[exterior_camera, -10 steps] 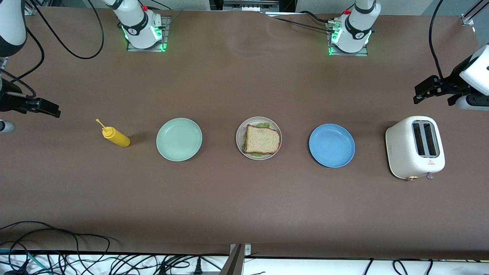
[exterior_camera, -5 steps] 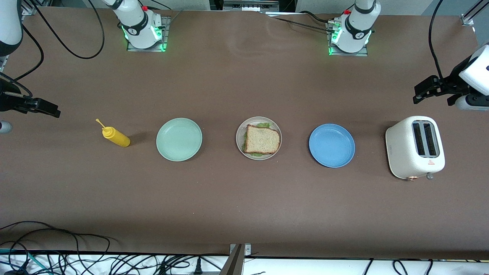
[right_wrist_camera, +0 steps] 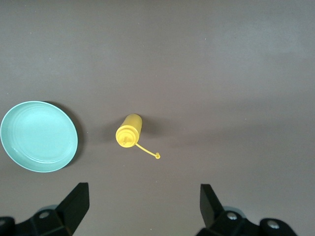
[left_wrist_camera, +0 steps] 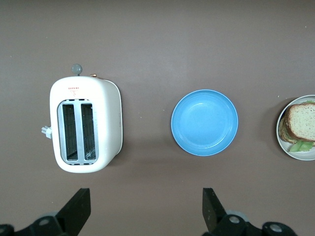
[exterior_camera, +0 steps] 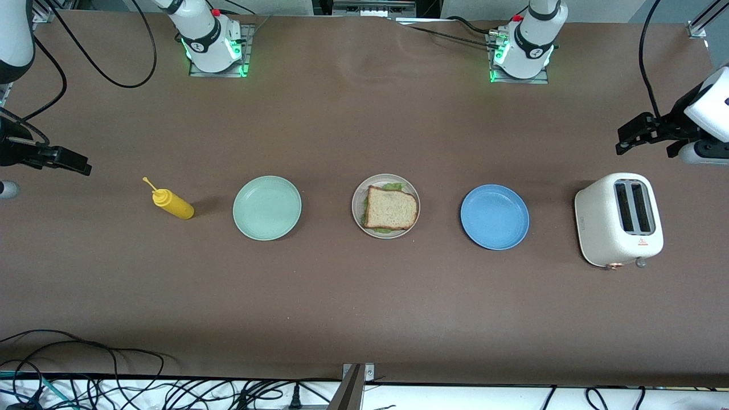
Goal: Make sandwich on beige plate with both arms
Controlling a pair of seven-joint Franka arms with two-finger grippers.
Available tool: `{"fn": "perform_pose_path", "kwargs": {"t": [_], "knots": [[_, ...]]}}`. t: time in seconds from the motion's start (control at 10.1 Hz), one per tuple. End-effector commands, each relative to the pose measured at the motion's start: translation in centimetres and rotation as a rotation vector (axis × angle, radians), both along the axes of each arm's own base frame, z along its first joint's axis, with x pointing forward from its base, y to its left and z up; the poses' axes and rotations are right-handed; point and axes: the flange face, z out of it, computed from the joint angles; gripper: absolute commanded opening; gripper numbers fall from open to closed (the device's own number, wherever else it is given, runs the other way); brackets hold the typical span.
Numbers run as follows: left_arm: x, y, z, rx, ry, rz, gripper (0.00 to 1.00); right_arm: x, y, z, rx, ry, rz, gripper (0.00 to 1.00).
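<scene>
- Since the earlier frames almost nothing had moved: my right gripper (exterior_camera: 62,161) had stayed in place at its end of the table, and my left gripper (exterior_camera: 632,136) had stayed where it was.
- My right gripper hung in the air over bare table at the right arm's end, its fingers (right_wrist_camera: 74,204) spread wide apart and holding nothing.
- My left gripper hung over the table at the left arm's end, near the white toaster (exterior_camera: 619,220), its fingers (left_wrist_camera: 76,209) also wide apart and empty.
- Both of my arms were waiting, well clear of the plates.
- The sandwich (exterior_camera: 390,208) sat assembled on the beige plate (exterior_camera: 357,202) in the middle of the table, a bread slice on top and green lettuce (exterior_camera: 392,186) peeking out at its edges.
- A mint-green plate (exterior_camera: 267,208) lay beside the beige plate toward the right arm's end, and a blue plate (exterior_camera: 494,217) lay beside it toward the left arm's end.
- The yellow squeeze bottle (exterior_camera: 172,204) stood past the mint-green plate, its cap open on a tether.
- The toaster's two slots looked empty in my left wrist view.
</scene>
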Motion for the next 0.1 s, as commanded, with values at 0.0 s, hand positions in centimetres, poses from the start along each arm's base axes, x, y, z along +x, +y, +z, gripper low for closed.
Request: {"fn": "perform_pose_path", "kwargs": {"t": [0.0], "knots": [[-0.42,0.03,0.67,-0.022,0.001,-0.001,1.00,0.01,0.08,0.36,0.016,0.001,0.002,1.00]]}}
